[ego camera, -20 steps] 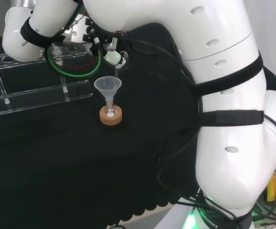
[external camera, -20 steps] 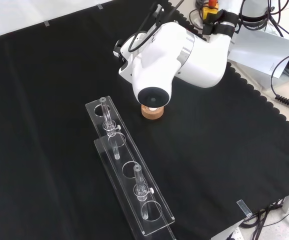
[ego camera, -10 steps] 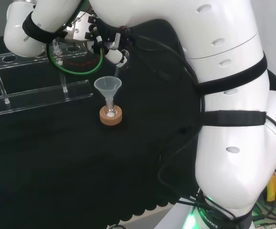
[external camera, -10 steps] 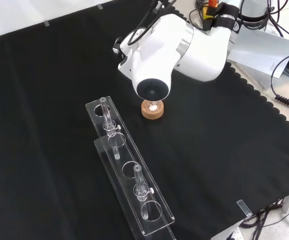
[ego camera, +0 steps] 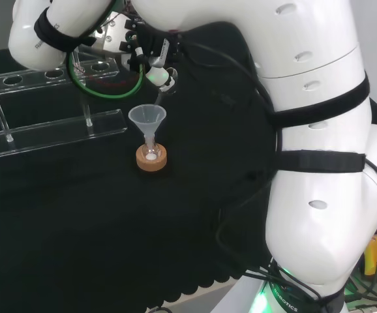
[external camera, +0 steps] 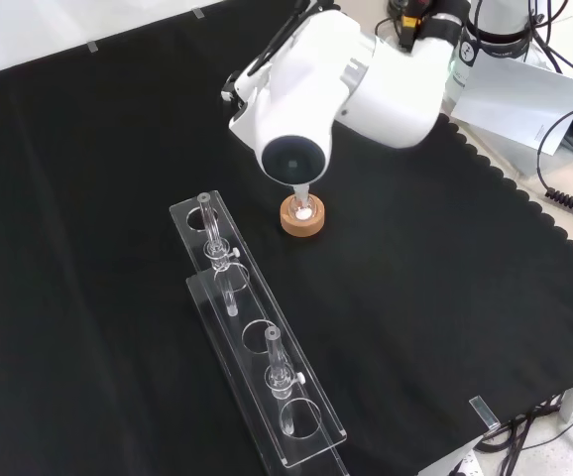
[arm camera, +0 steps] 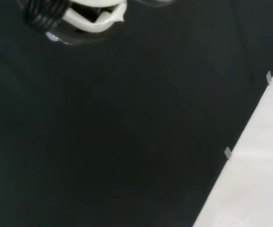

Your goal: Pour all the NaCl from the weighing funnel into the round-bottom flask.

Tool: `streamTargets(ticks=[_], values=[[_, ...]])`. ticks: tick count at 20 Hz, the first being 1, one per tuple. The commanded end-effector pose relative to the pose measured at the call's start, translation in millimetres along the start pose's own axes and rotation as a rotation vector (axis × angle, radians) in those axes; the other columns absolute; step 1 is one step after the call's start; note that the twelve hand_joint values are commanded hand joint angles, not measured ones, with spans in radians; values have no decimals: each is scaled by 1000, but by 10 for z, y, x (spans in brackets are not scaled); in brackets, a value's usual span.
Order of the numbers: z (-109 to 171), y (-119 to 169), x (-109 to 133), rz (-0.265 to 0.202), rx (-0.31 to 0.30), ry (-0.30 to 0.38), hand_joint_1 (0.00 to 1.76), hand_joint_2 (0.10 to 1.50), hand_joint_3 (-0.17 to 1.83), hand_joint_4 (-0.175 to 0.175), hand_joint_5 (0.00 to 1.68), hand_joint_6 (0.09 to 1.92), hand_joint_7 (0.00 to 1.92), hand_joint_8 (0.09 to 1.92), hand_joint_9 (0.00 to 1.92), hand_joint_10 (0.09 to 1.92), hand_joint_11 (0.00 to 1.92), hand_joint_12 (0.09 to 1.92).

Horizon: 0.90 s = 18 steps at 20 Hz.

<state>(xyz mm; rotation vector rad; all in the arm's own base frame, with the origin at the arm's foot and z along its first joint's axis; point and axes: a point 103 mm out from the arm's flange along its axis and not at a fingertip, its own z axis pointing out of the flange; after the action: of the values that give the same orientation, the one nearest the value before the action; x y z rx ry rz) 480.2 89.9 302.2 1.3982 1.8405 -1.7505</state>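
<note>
So the hand point(ego camera: 143, 53) has tilted a bit over the last second, fingers point(ego camera: 164, 77) curled round what looks like the weighing funnel point(ego camera: 160, 93), a thin clear stem hanging from the fingertips; honestly it's hard to make out. Its tip still sits at the rim of the clear funnel point(ego camera: 147, 118) directly below the fingers, about where it was before. Under that, the round-bottom flask point(ego camera: 150, 153) sits in its cork ring point(ego camera: 151, 160) with white stuff at the bottom. My guess: the pour is mostly done. The clear rack point(external camera: 252, 337) sits well off to the side.
</note>
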Motion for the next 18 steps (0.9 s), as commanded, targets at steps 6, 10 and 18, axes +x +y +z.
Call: streamTargets(ticks=[6,10,18], values=[[204,3,-146,-11,-130,218,1108,704,696,88,1138,929,1133,541,1389,117,1053,898],[356,25,-233,-14,-170,316,1108,704,697,88,1137,930,1132,540,1389,115,1051,897],[782,139,-353,-38,-212,490,1107,704,698,89,1135,934,1129,539,1389,112,1051,899]])
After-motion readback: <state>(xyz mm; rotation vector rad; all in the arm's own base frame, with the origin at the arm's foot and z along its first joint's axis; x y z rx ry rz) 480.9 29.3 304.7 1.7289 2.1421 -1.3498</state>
